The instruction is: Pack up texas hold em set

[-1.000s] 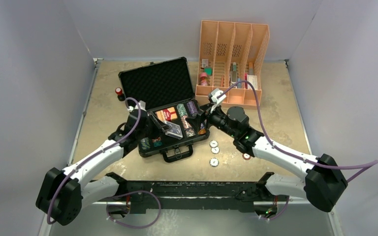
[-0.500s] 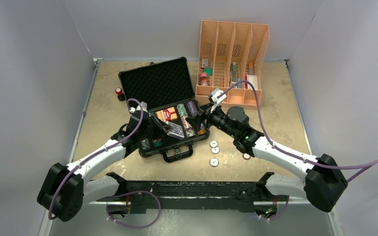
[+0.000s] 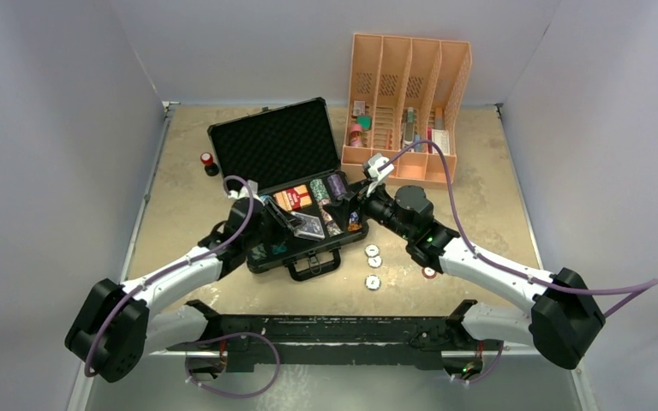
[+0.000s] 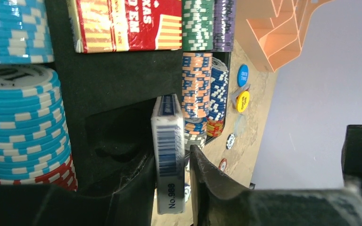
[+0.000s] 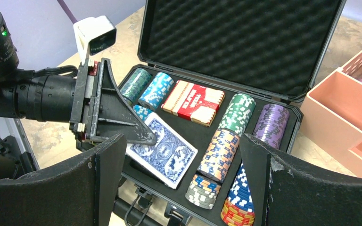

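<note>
The black briefcase (image 3: 261, 150) lies open, lid up at the back; its foam tray (image 5: 202, 134) holds several stacks of poker chips (image 5: 219, 153) and a red card deck (image 5: 193, 101). My left gripper (image 3: 290, 221) is shut on a blue card deck (image 4: 168, 150), held on edge and tilted over the empty foam slot (image 4: 115, 136) at the tray's front. The blue deck also shows in the right wrist view (image 5: 165, 155). My right gripper (image 5: 181, 141) is open and empty, hovering well above the tray's right side (image 3: 347, 208). Small round dealer buttons (image 3: 373, 255) lie on the table right of the case.
The orange slotted organizer (image 3: 407, 94) stands behind the case at the back right. One small red-topped black cylinder sits left of the lid. A blue button (image 4: 242, 74) and a yellow button (image 4: 242, 100) lie by the case's right edge.
My left gripper has moved only slightly right with the blue deck. The right arm has not moved.
</note>
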{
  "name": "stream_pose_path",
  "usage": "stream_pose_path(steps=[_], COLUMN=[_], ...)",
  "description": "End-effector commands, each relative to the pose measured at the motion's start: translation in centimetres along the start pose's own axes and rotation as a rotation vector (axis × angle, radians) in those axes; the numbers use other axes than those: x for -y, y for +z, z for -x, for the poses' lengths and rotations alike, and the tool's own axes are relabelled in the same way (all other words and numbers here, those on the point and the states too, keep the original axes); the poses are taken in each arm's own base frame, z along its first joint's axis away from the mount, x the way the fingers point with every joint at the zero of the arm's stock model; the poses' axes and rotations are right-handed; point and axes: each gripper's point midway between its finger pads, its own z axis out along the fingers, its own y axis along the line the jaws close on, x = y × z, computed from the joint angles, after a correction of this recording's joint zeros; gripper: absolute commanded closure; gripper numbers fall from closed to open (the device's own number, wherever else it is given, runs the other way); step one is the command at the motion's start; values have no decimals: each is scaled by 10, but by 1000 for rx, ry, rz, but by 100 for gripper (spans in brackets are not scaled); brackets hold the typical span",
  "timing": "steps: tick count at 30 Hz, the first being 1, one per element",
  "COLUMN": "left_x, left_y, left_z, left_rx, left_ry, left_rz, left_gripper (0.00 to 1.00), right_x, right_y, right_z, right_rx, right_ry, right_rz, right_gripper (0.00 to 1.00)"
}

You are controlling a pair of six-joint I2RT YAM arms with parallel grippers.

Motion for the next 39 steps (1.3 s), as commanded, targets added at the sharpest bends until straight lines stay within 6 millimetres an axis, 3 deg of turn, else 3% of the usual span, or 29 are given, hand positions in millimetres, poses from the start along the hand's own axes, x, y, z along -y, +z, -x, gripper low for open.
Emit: stream_pose_path(steps=[1, 8, 14, 23, 28, 35, 39], left_x=[3, -7, -1, -10, -22, -22, -25], left_y=[-2, -24, -27, -17, -4, 7, 16], left_z=[0, 27, 34, 19, 4, -1, -5], left_rx=[22, 100, 116, 36, -26, -47, -74], left_ry=[52, 189, 220, 209, 192, 202, 213], left_rz=[1, 188, 206, 224, 229, 206, 207], left_gripper=[65, 44, 40, 42, 53, 79, 82], right_x=[0, -1, -1, 1, 0, 1, 1], right_y=[2, 2, 1, -1, 1, 0, 1], right_z=[16, 16, 16, 13, 14, 13, 14], right_rx=[56, 57, 58, 53, 57, 57, 54], right_ry=[3, 1, 1, 3, 3, 5, 13], right_rz=[-7, -5, -2, -11, -6, -15, -16], right_gripper=[9, 9, 9, 9, 9, 9, 8])
